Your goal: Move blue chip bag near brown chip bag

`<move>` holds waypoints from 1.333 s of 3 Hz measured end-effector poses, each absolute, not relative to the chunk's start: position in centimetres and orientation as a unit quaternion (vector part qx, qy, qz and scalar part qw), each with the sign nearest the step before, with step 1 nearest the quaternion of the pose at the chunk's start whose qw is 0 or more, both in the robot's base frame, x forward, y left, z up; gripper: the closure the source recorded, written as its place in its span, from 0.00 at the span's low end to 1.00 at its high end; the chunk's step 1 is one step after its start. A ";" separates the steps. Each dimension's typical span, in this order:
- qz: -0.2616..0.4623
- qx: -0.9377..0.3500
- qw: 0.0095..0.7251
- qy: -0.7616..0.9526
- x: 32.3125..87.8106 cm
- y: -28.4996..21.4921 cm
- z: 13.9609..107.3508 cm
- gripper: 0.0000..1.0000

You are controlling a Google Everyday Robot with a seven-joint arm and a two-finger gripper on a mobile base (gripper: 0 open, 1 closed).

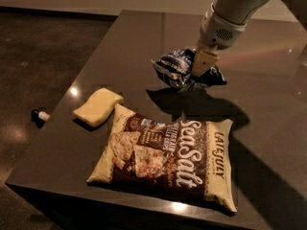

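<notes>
The blue chip bag is a small crumpled dark-blue foil bag with white patches. It hangs just above the dark table, casting a shadow below it. My gripper comes down from the upper right and is shut on the blue chip bag's right part. The brown chip bag, marked "Sea Salt" and "Late July", lies flat near the table's front edge, below and slightly left of the blue bag, apart from it.
A pale yellow sponge-like block lies on the table left of the brown bag. A small dark bottle-like item lies on the floor beyond the table's left edge. The table's front edge runs just below the brown bag.
</notes>
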State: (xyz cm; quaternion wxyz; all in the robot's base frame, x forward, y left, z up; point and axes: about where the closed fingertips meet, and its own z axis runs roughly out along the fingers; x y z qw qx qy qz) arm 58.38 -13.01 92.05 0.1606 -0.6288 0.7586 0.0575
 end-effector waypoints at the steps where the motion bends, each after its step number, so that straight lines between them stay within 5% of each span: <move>1: 0.085 -0.649 0.146 0.742 56.4 -11.7 93.6 0.66; 2: 0.099 -0.652 0.138 0.739 55.2 -11.5 94.2 0.44; 3: 0.110 -0.653 0.147 0.734 52.7 -12.0 94.4 0.12; 4: 0.107 -0.653 0.157 0.733 53.5 -11.6 94.6 0.00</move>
